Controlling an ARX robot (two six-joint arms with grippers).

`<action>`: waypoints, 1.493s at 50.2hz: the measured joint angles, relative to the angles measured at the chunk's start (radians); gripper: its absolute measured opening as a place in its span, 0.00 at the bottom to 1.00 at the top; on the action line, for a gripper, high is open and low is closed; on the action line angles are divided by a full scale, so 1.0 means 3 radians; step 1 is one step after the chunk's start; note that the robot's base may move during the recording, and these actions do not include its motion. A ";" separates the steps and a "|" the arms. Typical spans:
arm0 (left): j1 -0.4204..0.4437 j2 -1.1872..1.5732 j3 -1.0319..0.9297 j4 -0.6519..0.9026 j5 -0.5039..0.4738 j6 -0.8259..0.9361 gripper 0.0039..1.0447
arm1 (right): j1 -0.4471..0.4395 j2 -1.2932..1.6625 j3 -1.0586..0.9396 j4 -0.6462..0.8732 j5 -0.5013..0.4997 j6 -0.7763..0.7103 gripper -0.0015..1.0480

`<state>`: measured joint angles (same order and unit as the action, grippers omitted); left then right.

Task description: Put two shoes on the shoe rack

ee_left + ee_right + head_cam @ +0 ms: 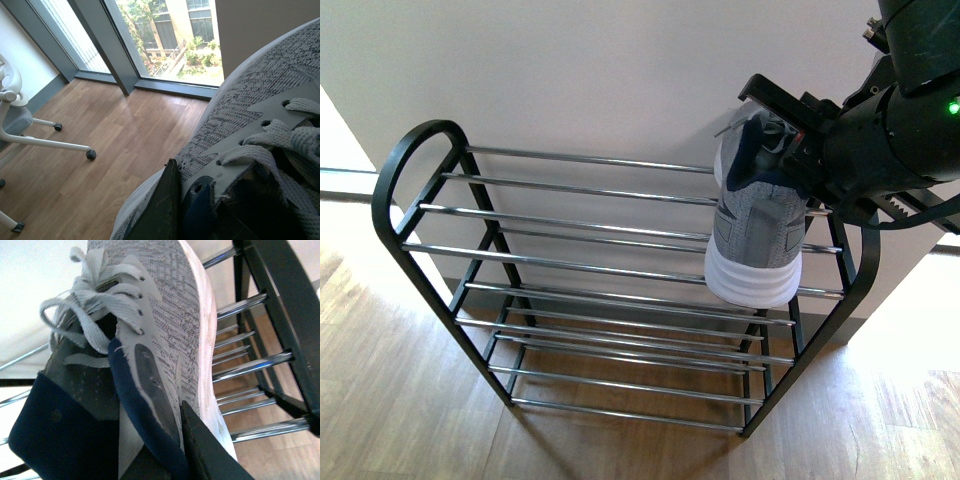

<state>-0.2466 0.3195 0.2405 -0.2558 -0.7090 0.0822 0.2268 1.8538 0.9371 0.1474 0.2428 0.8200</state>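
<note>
Grey knit sneaker, probably light and soft-walled, hung at the shoe rack's three o'clock end, right gripper clamped on its padded collar.

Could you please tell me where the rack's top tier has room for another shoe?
The top bars of the shoe rack are bare from the left loop end to the middle, so the other shoe, in the left gripper, could go there. The right end is crowded: the right gripper holds a grey shoe there.
</note>
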 joint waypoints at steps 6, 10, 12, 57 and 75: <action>-0.0001 0.0000 0.0000 0.0000 0.0005 0.0000 0.01 | -0.0038 0.0050 0.0062 -0.0029 0.0005 -0.0085 0.23; 0.0000 0.0000 0.0000 0.0000 0.0001 0.0000 0.01 | -0.0070 0.0084 0.0168 -0.0266 0.0031 -0.0207 0.40; 0.0000 0.0000 0.0000 0.0000 0.0003 0.0000 0.01 | -0.0089 0.0103 0.0198 -0.0348 0.0008 -0.0252 0.49; 0.0000 0.0000 0.0000 0.0000 0.0004 0.0000 0.01 | -0.1067 -0.0429 0.0940 -0.1197 -0.0346 -0.2642 0.91; 0.0000 0.0000 0.0000 0.0000 0.0005 0.0000 0.01 | -0.2277 -0.2092 -0.0189 -0.1148 -0.1264 -0.3611 0.91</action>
<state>-0.2466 0.3195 0.2405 -0.2558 -0.7074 0.0822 -0.4564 1.2263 0.8803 -0.1970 -0.1364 -0.2634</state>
